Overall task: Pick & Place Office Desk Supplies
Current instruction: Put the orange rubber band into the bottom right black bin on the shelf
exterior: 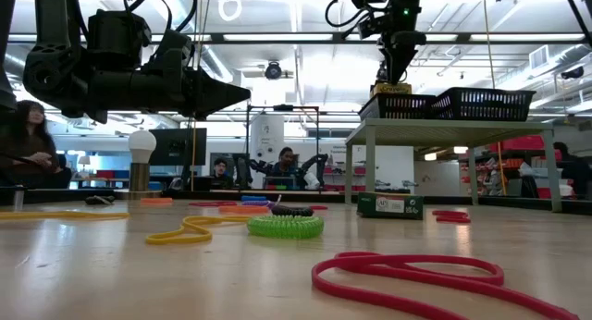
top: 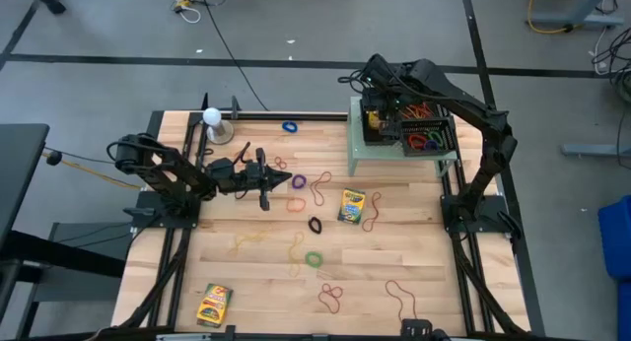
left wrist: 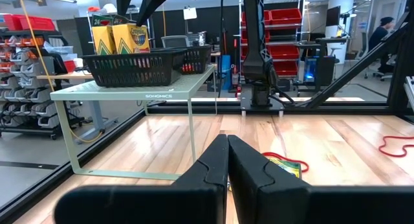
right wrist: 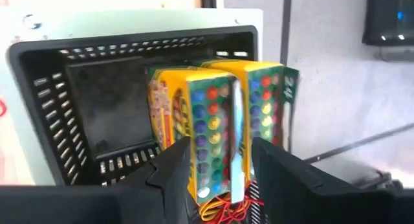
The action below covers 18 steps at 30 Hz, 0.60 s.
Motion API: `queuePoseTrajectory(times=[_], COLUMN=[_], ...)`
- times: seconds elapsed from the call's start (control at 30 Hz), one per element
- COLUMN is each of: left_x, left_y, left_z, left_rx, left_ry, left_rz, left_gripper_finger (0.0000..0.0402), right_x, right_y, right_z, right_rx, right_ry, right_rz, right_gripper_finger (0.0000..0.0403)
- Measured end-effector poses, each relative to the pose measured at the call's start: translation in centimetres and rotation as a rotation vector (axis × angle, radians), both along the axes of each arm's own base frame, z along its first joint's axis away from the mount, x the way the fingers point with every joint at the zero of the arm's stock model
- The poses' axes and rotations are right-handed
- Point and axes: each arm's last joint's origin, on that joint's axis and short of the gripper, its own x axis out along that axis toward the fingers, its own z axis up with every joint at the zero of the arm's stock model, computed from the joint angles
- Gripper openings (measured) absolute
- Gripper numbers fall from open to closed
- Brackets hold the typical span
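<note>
Right wrist view: two crayon boxes [right wrist: 223, 130] stand upright inside the black basket [right wrist: 77, 88], with the right claw [right wrist: 220, 166] straddling one, its fingers parted and seemingly letting go. Beside the basket's stand, bands [top: 314, 258] and another box [top: 352, 205] lie on the desk [top: 256, 282] — the left claw [top: 262, 177] waits there, closed and empty.

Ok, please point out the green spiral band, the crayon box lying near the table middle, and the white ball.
green spiral band [exterior: 285, 227], low view, its front coils
crayon box [top: 352, 205], high view, its top face
white ball [top: 211, 115], high view, its top
</note>
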Motion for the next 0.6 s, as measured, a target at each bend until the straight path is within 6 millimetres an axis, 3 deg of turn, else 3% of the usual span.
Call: queuePoseTrajectory(times=[0.3,0.6], left_x=[0.0,0.0], left_y=[0.0,0.0], left_z=[0.0,0.0], left_rx=[0.0,0.0], left_ry=[0.0,0.0], left_rz=[0.0,0.0], left_gripper_finger=[0.001,0.001], right_x=[-0.4,-1.9], right_y=[0.5,3.6], right_z=[0.7,3.6], right_rx=[-0.031,-0.146], right_ry=[-0.021,-0.099], right_rz=[-0.025,-0.003], right_gripper_finger=[0.0244,0.0254])
